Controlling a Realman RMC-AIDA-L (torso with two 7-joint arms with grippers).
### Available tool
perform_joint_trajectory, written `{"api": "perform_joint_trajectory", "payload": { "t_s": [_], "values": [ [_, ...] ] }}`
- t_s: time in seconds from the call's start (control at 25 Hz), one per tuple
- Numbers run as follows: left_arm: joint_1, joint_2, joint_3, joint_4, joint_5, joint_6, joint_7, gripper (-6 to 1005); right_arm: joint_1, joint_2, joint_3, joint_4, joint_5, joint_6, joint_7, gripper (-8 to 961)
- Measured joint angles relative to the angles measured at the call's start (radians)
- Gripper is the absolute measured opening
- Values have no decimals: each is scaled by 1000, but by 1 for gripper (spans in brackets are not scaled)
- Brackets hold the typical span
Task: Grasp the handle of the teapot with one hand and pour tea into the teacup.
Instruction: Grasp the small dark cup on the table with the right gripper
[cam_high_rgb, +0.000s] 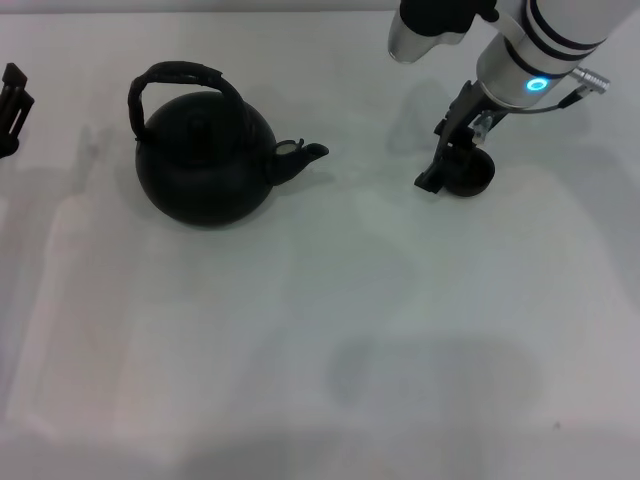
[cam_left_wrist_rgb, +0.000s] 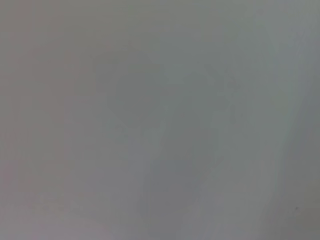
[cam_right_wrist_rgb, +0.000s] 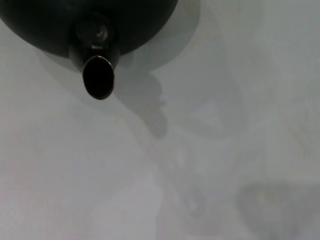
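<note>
The round matte black teapot (cam_high_rgb: 205, 165) stands upright on the white table, left of centre, its spout (cam_high_rgb: 300, 155) pointing toward my right side. Its arched black handle (cam_high_rgb: 185, 75) stands up over the lid. The small dark teacup (cam_high_rgb: 474, 178) sits on the table at the back right. My right gripper (cam_high_rgb: 452, 160), on the white arm with black rings and a blue light, is down at the teacup and touching or nearly touching it. The right wrist view shows the teapot (cam_right_wrist_rgb: 45, 20) and its spout opening (cam_right_wrist_rgb: 98, 76). My left gripper (cam_high_rgb: 12, 108) shows only as a black part at the far left edge, away from the teapot.
The white table (cam_high_rgb: 320, 350) stretches toward the front with only shadows on it. The left wrist view shows only bare table surface (cam_left_wrist_rgb: 160, 120). A silver and black arm part (cam_high_rgb: 420, 30) hangs over the back right.
</note>
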Motion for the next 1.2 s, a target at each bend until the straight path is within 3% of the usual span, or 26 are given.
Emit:
{"api": "perform_joint_trajectory", "payload": {
  "t_s": [0.72, 1.2],
  "values": [
    [-2, -1, 1, -1, 2, 1, -2, 831, -12, -11, 3, 12, -41, -40, 24, 792],
    [-9, -2, 1, -1, 1, 1, -2, 830, -18, -7, 5, -42, -84, -81, 62, 770]
  ]
}}
